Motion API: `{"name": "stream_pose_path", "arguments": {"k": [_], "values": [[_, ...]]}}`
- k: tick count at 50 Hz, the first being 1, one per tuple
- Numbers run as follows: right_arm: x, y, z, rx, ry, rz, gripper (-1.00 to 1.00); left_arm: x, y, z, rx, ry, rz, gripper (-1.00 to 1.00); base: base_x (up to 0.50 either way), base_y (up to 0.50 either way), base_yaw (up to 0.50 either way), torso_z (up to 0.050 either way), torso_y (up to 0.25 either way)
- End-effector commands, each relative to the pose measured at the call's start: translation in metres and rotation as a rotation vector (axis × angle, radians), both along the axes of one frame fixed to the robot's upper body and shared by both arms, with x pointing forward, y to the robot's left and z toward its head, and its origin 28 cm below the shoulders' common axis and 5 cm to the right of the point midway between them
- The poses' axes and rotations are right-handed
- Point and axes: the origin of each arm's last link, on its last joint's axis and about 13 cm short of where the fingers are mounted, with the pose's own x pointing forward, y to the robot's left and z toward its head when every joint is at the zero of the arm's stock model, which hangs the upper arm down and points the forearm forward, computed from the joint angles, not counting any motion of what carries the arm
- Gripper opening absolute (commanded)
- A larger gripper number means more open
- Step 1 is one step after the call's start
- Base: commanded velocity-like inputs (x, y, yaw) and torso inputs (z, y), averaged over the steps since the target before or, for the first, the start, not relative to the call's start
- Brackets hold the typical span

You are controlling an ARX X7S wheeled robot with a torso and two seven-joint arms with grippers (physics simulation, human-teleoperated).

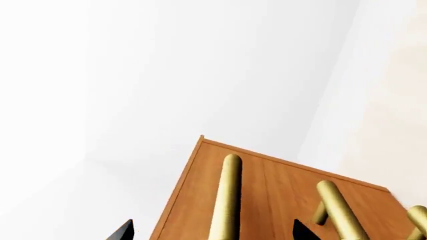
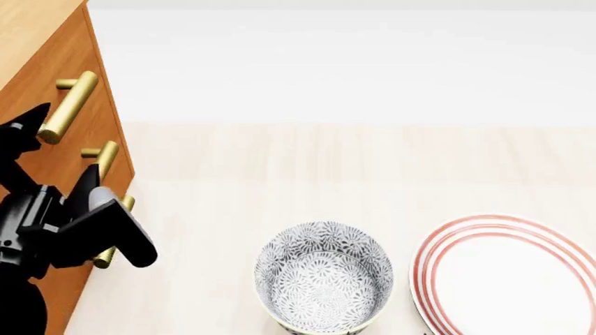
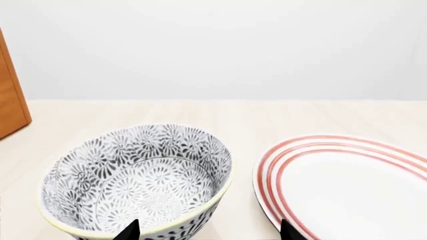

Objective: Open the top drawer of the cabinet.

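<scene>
my head view shows the bowl [image 2: 324, 285] and plate [image 2: 507, 276] that my left wrist view lacks, while there my left gripper [image 1: 212, 231] stands wide open, empty, its fingertips either side of the top drawer [image 1: 267, 200] handle [image 1: 227, 197] on the cabinet [image 2: 51, 105].

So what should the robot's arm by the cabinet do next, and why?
Probably ease the left gripper up to the top drawer's handle and close on it. The fingers look open, one tip beside that brass bar, nothing gripped, and all three drawers of the cabinet seem shut.
</scene>
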Motion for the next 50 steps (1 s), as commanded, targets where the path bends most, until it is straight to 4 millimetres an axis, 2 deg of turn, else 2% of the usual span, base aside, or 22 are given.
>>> {"name": "stream_pose_path", "arguments": {"k": [1, 9, 29, 50], "values": [[0.000, 0.000, -0.001, 0.000, 0.003, 0.004, 1.00, 0.005, 0.002, 0.010, 0.015, 0.004, -0.010, 1.00, 0.00, 0.00, 0.00, 0.000, 0.000], [-0.001, 0.001, -0.001, 0.000, 0.005, 0.005, 1.00, 0.009, 0.004, 0.008, 0.026, 0.036, -0.014, 1.00, 0.00, 0.00, 0.00, 0.000, 0.000], [-0.001, 0.001, -0.002, 0.000, 0.010, 0.008, 1.00, 0.026, 0.013, 0.019, 0.045, 0.037, 0.033, 1.00, 0.00, 0.00, 0.00, 0.000, 0.000], [0.000, 0.001, -0.003, 0.000, 0.017, 0.012, 1.00, 0.035, 0.014, 0.016, 0.064, 0.065, 0.036, 1.00, 0.00, 0.00, 0.00, 0.000, 0.000]]}}
